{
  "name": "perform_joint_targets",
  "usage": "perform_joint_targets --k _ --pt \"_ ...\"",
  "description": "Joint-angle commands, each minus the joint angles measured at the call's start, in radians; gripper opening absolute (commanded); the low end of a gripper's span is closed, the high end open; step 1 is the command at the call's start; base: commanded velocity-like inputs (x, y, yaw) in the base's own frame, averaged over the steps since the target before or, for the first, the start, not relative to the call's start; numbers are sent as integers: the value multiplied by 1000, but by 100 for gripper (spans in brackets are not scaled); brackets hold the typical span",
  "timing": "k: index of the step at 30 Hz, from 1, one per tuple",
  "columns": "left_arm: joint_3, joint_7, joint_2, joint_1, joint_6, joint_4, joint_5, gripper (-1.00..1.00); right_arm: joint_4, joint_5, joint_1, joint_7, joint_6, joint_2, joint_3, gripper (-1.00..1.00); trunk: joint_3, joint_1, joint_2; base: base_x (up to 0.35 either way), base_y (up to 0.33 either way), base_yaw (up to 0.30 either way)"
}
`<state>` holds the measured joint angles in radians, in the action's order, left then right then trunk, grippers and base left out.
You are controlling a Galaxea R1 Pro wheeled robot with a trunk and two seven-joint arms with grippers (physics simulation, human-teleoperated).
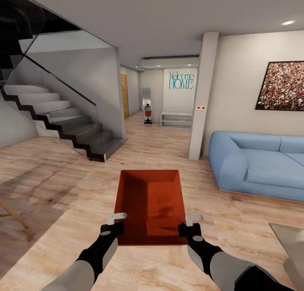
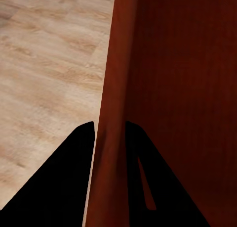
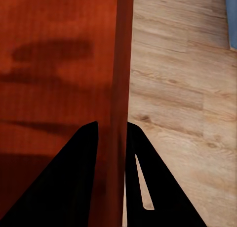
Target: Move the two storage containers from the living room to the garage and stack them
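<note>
Now carrying: left end effector (image 1: pixel 113 223) and right end effector (image 1: pixel 191 224) each clamped on near side wall of orange-red storage container (image 1: pixel 152 204), held above wood plank floor (image 1: pixel 55 185) in living room. Keep bin level, grips even. Blue sofa (image 1: pixel 257 166) right, staircase (image 1: pixel 59 122) left; steer between toward far hallway (image 1: pixel 162 130).

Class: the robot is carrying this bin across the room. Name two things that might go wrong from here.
1. Each gripper, left and right, pinches only a thin side wall of the bin near its near end, so it may tip or slip.
2. The pillar and sofa ahead could catch the bin.
</note>
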<state>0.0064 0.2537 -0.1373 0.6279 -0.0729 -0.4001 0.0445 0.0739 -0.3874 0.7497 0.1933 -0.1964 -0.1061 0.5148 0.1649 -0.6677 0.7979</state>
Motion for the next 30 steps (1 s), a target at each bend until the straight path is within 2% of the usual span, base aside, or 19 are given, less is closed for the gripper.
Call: perform_joint_targets --k 1,7,8,11,13,15,20,30 --pt "70 10 10 1 4 -23 -17 -100 -2 -16 0 3 -3 0 -34 -100 2 -1 1 322 0 2" --pt "70 10 11 1 6 -23 -17 -100 -2 -16 0 3 -4 0 -34 -100 2 -1 1 322 0 1" --pt "5 7 6 0 -1 2 10 -100 -6 -15 -5 2 -3 3 2 -100 2 -1 1 1 0 0" --pt "-28 4 16 -2 -4 10 51 -100 -12 -13 -14 3 -4 -1 3 -100 2 -1 1 0 0 0" --pt "-45 4 20 -3 -7 9 54 -100 -13 -13 -13 3 -4 -1 1 -100 2 -1 1 0 0 0" --pt "-47 3 19 -4 -10 5 55 -100 -13 -12 -7 3 -4 -2 -2 -100 2 -1 1 0 0 0" --pt "5 1 12 -5 -15 -5 24 -100 -14 -29 16 4 -5 -3 38 -100 2 -1 1 10 0 0" --pt "27 -5 5 -5 -15 -3 -4 -100 -14 -92 20 4 2 -3 111 -100 2 -1 1 247 0 0"
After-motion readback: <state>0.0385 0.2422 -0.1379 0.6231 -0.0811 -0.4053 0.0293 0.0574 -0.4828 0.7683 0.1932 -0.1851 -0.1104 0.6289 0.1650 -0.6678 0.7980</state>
